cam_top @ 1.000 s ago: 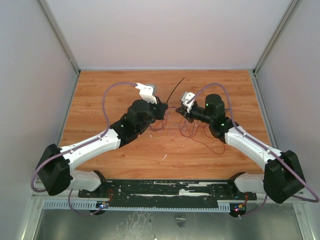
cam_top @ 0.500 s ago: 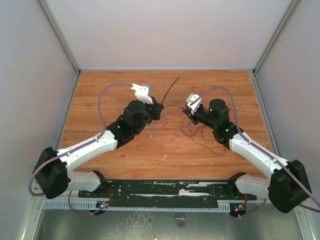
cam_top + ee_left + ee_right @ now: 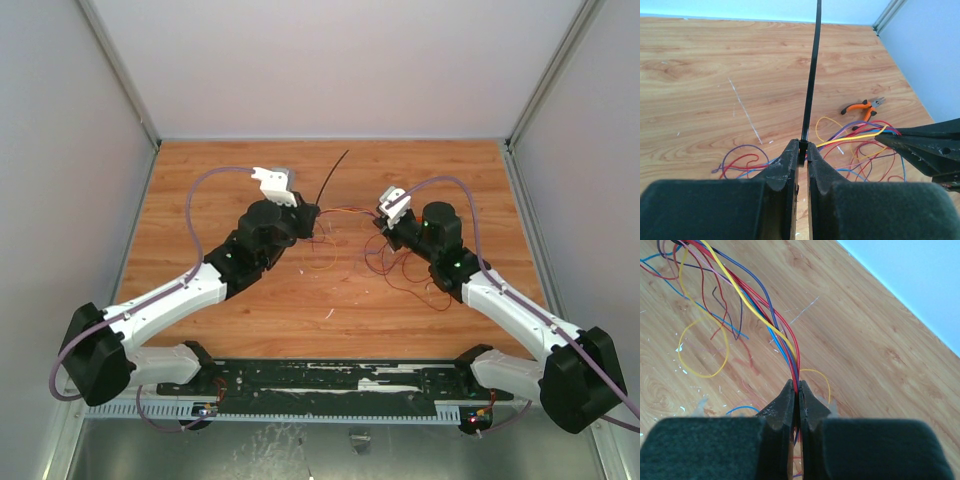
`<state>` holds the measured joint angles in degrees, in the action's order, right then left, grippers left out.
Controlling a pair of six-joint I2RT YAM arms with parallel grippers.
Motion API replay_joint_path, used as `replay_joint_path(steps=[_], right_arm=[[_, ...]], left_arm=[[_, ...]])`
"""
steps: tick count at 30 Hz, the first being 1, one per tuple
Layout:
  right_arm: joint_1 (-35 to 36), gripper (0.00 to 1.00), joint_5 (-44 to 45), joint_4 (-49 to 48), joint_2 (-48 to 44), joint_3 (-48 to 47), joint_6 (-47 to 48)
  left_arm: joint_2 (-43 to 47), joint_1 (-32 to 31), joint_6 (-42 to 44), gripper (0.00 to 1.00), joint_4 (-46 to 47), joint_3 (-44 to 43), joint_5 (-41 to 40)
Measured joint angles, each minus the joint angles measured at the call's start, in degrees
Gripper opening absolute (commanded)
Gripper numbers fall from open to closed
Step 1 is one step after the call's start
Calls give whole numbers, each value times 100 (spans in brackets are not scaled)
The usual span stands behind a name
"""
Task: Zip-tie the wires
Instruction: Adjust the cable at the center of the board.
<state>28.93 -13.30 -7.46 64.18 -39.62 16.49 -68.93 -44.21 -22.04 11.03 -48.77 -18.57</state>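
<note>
The wires point(image 3: 791, 365) are thin strands of red, yellow, blue, purple and a dark shade; the zip tie point(image 3: 811, 75) is plain black. The pliers point(image 3: 862, 106) have orange handles and grey metal tips. The table point(image 3: 200, 190) is orange-brown wood grain, flecked with pale scratches.

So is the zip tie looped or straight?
Looped. The zip tie's tail pokes from the left hand, its loop around the wires.
</note>
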Motion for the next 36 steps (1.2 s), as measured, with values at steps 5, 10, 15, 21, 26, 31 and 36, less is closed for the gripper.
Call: replay_joint_path(steps=[5,10,15,21,26,31,36], right_arm=[[-11,0,13,-4,0,15,-74],[-11,0,17,-7,0,15,-131],[-11,0,57,-7,0,17,-151],[-22,0,184,-9,0,17,-186],[-39,0,323,-68,0,61,-258],[-44,0,348,-120,0,122,-302],[-44,0,378,-149,0,122,-306]], left_arm=[[42,22,0,0,-46,7,-28],[66,22,2,0,-46,37,-42],[76,26,11,0,-68,59,-48],[120,31,13,0,-87,59,-72],[227,61,20,0,-94,61,-111],[289,70,42,0,-94,61,-133],[289,87,63,0,-109,61,-133]])
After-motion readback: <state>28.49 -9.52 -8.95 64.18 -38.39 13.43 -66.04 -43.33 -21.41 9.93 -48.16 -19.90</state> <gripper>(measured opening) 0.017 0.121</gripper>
